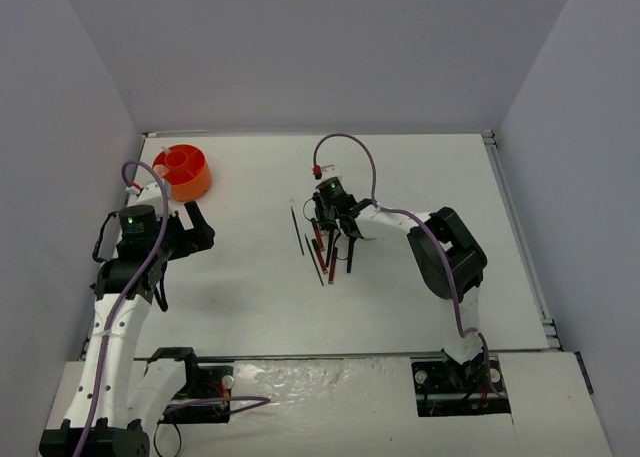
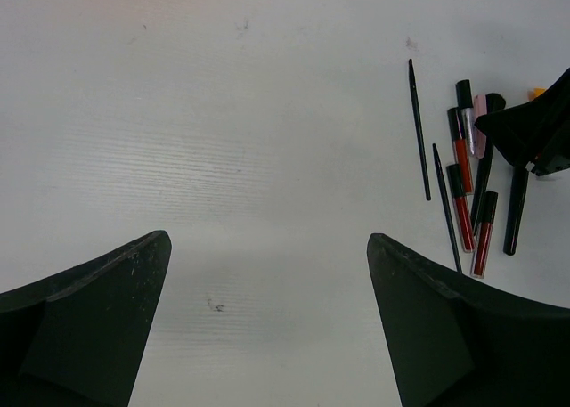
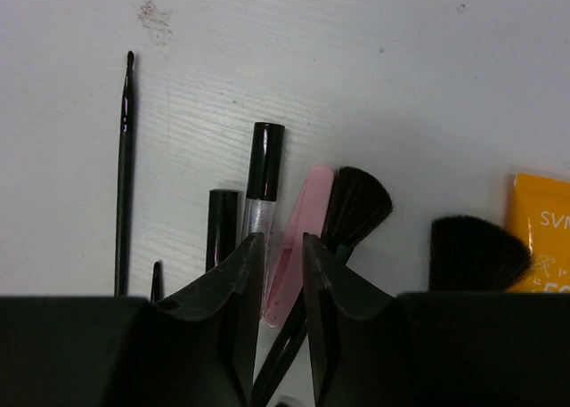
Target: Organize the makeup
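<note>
Task status: early stage. The makeup (image 1: 325,247) lies clustered at the middle of the bench (image 1: 250,177), well apart from the orange holder (image 1: 183,171). Right fingers (image 3: 252,260) stand narrow, above the pink stick (image 3: 303,220). Left fingers (image 2: 392,264) stand wide, empty. All items await sorting.

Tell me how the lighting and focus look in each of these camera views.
Top view: even light, faint shadow on the table. Left wrist view: sharp, soft shadow by the left end effector. Right wrist view: brush crisp, right end effector black, detail lost.
</note>
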Action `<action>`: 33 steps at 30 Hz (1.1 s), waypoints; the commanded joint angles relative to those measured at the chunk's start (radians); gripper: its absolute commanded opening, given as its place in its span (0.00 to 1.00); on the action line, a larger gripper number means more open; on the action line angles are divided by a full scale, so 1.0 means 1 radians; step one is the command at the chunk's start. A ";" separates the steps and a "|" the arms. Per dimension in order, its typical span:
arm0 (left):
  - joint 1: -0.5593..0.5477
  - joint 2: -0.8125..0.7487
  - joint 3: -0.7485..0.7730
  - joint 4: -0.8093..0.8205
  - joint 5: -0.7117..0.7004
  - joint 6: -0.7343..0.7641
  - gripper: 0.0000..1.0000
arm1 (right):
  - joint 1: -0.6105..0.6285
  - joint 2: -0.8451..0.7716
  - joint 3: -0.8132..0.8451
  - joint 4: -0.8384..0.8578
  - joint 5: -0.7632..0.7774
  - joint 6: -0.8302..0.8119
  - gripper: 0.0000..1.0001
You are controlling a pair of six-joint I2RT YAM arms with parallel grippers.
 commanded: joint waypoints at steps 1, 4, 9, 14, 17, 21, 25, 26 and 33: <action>-0.004 -0.006 0.039 0.030 -0.007 0.018 0.91 | 0.006 -0.003 0.033 0.041 0.098 0.046 0.20; -0.004 -0.008 0.038 0.030 -0.003 0.018 0.91 | 0.005 -0.003 0.018 0.046 0.129 0.060 0.19; -0.004 -0.008 0.036 0.031 0.000 0.016 0.91 | 0.008 0.006 -0.003 0.051 0.114 0.073 0.19; -0.004 -0.006 0.036 0.030 0.001 0.016 0.91 | 0.028 0.021 -0.009 0.056 0.099 0.063 0.21; -0.004 -0.002 0.036 0.030 0.001 0.017 0.91 | 0.045 0.029 0.001 0.056 0.094 0.053 0.23; -0.003 -0.001 0.036 0.028 0.000 0.017 0.91 | 0.060 0.033 0.015 0.057 0.100 0.045 0.25; -0.004 -0.002 0.037 0.027 -0.002 0.016 0.91 | 0.060 0.036 0.015 0.054 0.116 0.060 0.28; -0.004 -0.002 0.037 0.027 -0.002 0.016 0.91 | 0.059 0.037 0.013 0.050 0.122 0.064 0.29; -0.004 -0.001 0.037 0.027 0.001 0.018 0.91 | 0.057 0.032 -0.001 0.008 0.146 0.081 0.31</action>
